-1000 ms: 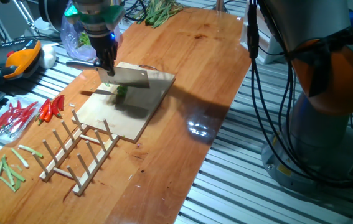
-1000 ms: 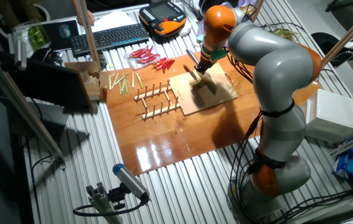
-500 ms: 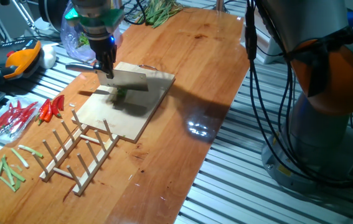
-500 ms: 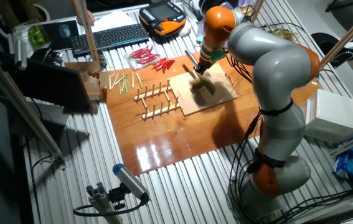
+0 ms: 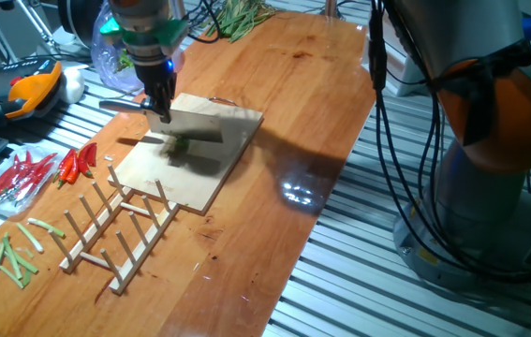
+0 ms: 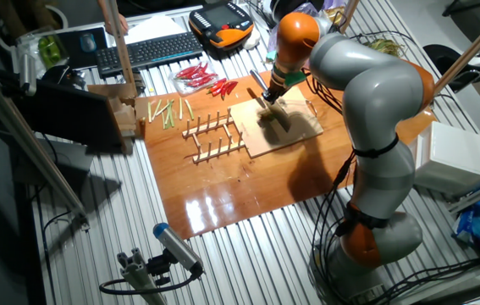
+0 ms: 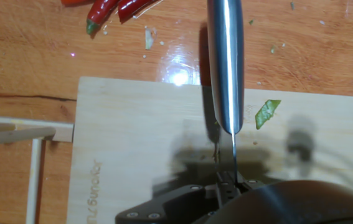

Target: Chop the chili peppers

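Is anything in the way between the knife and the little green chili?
Nothing visible is. In the hand view the knife hangs over the wooden board, and the chili piece lies on the bare board just beside the blade. The gripper holds the knife.

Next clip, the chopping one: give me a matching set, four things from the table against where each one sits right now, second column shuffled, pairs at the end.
Things:
1. knife
2. green chili piece
3. red chilies
4. wooden rack

Places:
A. on the table beside the board's edge
B. on the board, right of the blade in the hand view
C. held in the pincer above the board
D. off the board, near the keyboard side of the table

Pairs: 1-C, 2-B, 3-D, 4-A
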You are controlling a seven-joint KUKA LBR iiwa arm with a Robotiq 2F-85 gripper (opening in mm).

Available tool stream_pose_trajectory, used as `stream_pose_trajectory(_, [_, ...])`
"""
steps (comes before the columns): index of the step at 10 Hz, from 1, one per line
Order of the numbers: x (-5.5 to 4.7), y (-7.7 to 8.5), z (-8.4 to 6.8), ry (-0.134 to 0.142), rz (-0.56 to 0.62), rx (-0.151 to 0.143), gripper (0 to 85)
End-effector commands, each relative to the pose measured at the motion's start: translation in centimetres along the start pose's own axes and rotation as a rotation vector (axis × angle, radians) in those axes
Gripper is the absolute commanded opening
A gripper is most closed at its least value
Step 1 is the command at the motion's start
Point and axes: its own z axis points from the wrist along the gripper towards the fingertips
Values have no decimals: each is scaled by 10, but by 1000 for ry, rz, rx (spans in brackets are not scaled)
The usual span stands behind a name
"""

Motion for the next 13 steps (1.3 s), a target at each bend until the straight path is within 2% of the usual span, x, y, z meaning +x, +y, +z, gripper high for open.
stream_pose_trajectory(1, [0,1,2,-2,2,-1,0])
stream_pose_trajectory(5, [0,4,6,-11,4,-5,0])
stream_pose_trajectory(10, [2,5,9,-40,5,22,0])
stream_pose_trajectory(13, [7,8,19,-60,13,27,0])
